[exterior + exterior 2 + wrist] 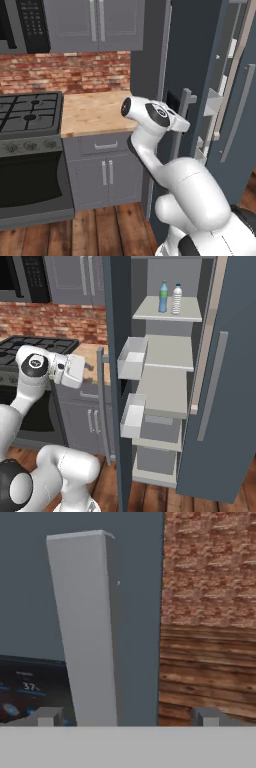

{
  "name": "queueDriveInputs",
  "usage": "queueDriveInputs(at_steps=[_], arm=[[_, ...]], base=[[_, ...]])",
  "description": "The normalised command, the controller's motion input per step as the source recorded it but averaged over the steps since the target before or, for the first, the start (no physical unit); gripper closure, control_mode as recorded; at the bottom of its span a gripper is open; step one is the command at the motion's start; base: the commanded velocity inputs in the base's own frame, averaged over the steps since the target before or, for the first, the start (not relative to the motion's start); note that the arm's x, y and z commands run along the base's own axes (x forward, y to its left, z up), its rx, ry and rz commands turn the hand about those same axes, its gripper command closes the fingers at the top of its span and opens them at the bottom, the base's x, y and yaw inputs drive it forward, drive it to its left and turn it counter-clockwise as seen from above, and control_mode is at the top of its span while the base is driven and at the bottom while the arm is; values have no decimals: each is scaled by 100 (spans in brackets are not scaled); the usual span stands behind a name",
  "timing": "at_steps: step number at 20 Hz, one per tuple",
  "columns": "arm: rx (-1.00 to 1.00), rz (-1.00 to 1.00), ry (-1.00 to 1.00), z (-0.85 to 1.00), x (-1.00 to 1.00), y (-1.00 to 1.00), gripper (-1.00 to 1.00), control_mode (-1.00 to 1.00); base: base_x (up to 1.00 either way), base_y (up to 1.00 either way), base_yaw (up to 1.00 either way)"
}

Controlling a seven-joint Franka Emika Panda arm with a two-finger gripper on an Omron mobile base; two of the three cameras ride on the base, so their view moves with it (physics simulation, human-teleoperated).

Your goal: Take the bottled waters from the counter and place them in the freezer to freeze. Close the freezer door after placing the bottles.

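Slate-grey freezer door (116,356), tan wood-grain counter (95,112), blue-tinted bottle (163,297) with what looks like a green cap.

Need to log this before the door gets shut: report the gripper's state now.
Gripper: open, holding nothing; its fingers are still short of the freezer door handle.

The arm (187,192) is glossy white, built of fat rounded segments that swell like bulbs at the elbows; dark, near-black rings mark the joints, one showing at the base in the lower corner; a round dark cap with a pale ring and small mark sits on the side of the wrist joint (34,365); the hand (74,371) is a boxy white block; its fingertips (48,716) are small, squared and grey.
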Motion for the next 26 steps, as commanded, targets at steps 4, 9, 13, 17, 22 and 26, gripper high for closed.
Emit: queueDriveInputs(at_steps=[4,9,13,17,22,26], arm=[[-9,-6,7,-1,27,0,-100,-100],[-9,-5,12,-2,30,-20,-100,-100],[-6,-4,10,0,28,-18,-100,-100],[-5,-3,8,0,11,-21,-100,-100],[0,0,5,0,5,-50,-100,-100],[7,0,0,0,0,-61,-100,-100]], base=[[0,0,0],[0,0,0],[0,0,0],[0,0,0],[0,0,0],[0,0,0]])
